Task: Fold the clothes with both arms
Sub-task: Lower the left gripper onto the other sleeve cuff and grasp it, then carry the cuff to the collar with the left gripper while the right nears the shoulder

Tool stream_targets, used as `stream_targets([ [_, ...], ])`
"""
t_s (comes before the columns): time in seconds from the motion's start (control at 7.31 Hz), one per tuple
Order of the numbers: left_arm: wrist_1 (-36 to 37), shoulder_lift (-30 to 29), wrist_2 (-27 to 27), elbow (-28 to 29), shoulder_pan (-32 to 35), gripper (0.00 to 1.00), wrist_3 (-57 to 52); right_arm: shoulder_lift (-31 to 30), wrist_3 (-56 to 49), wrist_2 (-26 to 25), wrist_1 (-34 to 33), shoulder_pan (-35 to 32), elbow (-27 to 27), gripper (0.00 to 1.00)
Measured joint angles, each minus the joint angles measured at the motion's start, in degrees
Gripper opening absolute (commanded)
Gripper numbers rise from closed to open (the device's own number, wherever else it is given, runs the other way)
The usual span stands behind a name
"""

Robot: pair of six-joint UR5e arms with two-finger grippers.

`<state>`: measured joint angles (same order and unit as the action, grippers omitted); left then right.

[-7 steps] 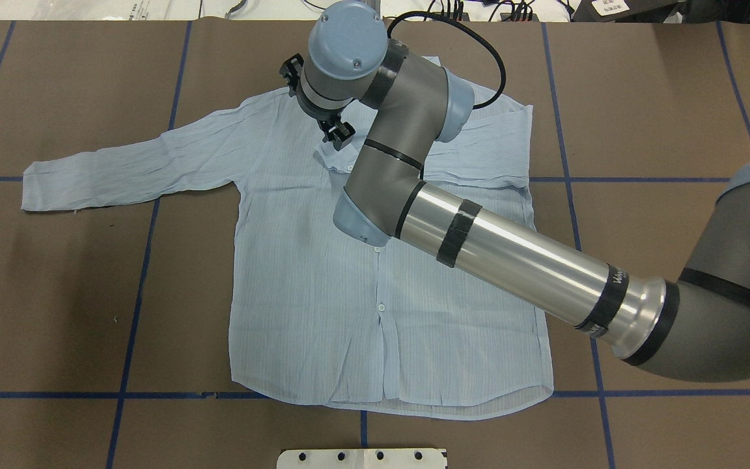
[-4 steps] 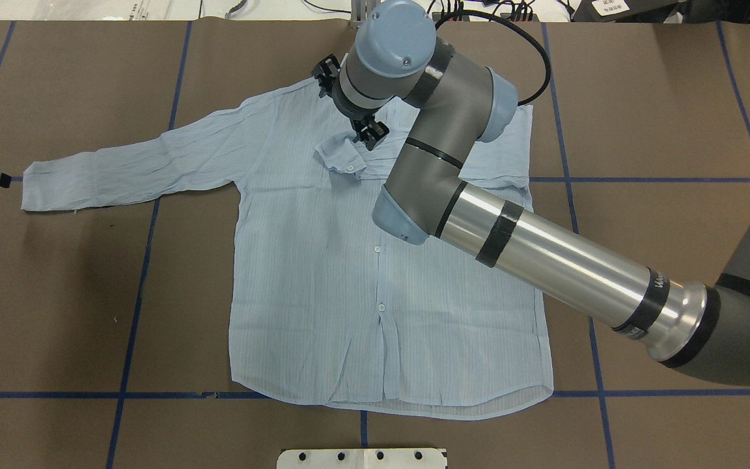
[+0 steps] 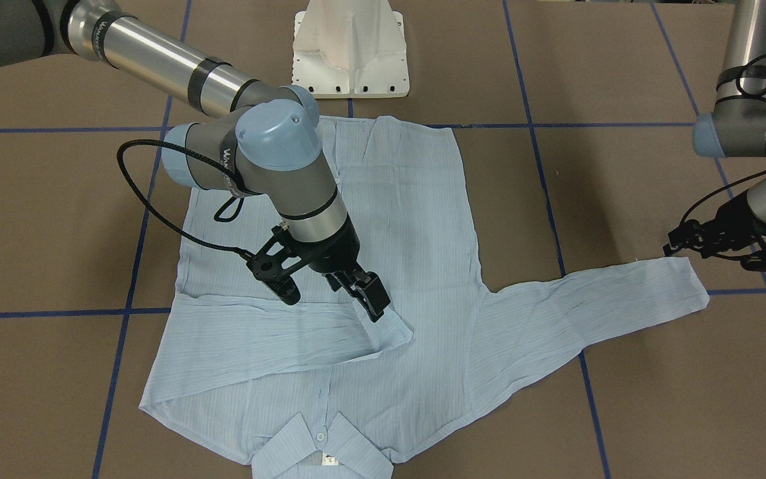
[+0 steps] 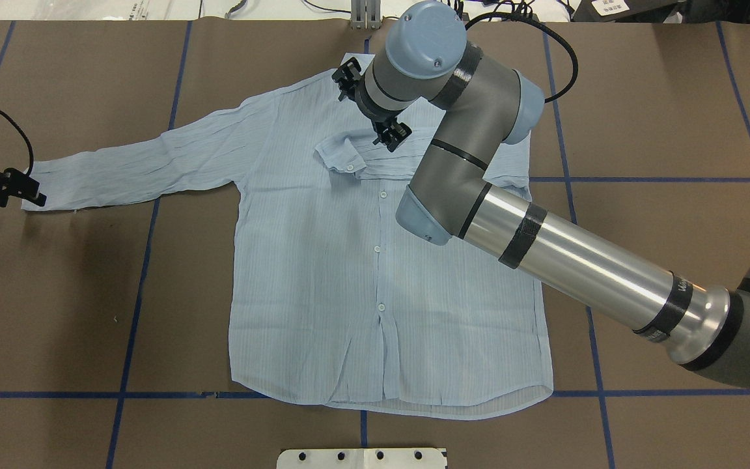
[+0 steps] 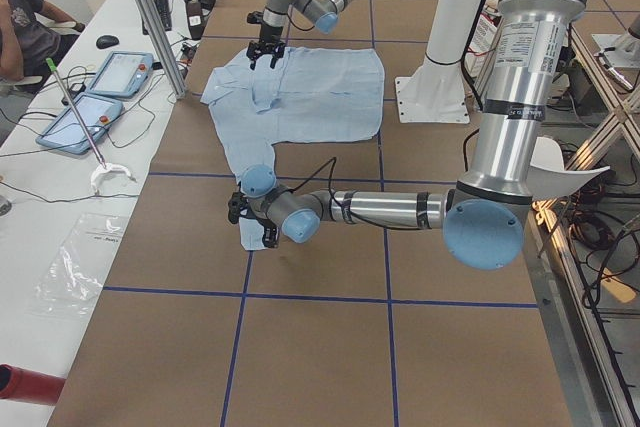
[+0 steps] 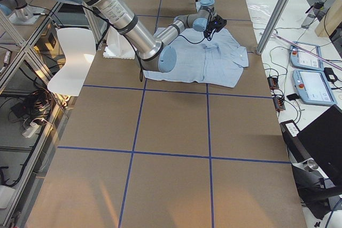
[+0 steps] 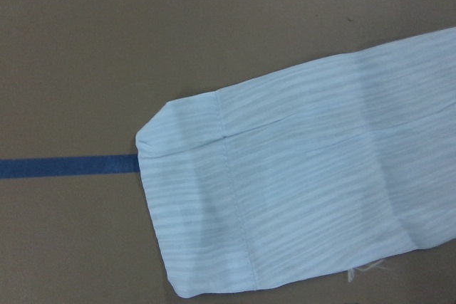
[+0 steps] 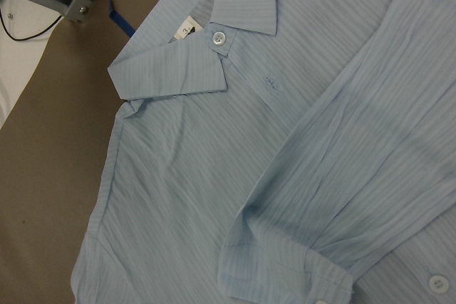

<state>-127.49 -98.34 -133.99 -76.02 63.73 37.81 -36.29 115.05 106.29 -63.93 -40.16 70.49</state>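
Note:
The light-blue shirt (image 4: 349, 293) lies flat and buttoned, its collar (image 3: 323, 446) at the far edge from the robot. One sleeve is folded across the chest, and its cuff (image 4: 339, 153) rests near the button line. My right gripper (image 4: 389, 133) hovers just beyond that cuff (image 3: 389, 329), open and holding nothing. The other sleeve stretches out sideways. Its cuff (image 7: 235, 204) lies flat on a blue tape line. My left gripper (image 4: 20, 189) is at that cuff's end (image 3: 675, 286); it looks open and holds nothing.
The white pedestal base (image 3: 351, 50) stands at the shirt's hem side. Brown paper with blue tape lines (image 4: 134, 293) covers the table around the shirt. A side bench with tablets (image 5: 95, 112) and a seated person (image 5: 20, 32) lies beyond the far edge.
My right gripper moved right, still near the folded cuff. My left gripper came in from the view's left edge to the outstretched sleeve's cuff.

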Motion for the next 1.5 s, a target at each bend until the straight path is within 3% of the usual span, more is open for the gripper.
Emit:
stream_targets([
  [0.55, -0.73, -0.58, 1.08, 2.02, -0.60, 0.67, 0.15, -1.03, -0.08, 0.07, -0.17, 0.05, 1.28, 0.99],
  [0.82, -0.75, -0.76, 1.09, 2.37, -0.76, 0.51, 0.06, -1.89, -0.09, 0.14, -0.26, 0.07, 2.37, 0.99],
  [1.23, -0.75, -0.75, 1.16, 2.54, -0.80, 0.00, 0.31, -1.97, -0.08, 0.15, -0.31, 0.00, 2.75, 0.99],
  [1.5, -0.67, -0.77, 1.18, 2.46, -0.80, 0.00, 0.63, -1.98, -0.09, 0.15, -0.35, -0.10, 3.02, 0.99],
])
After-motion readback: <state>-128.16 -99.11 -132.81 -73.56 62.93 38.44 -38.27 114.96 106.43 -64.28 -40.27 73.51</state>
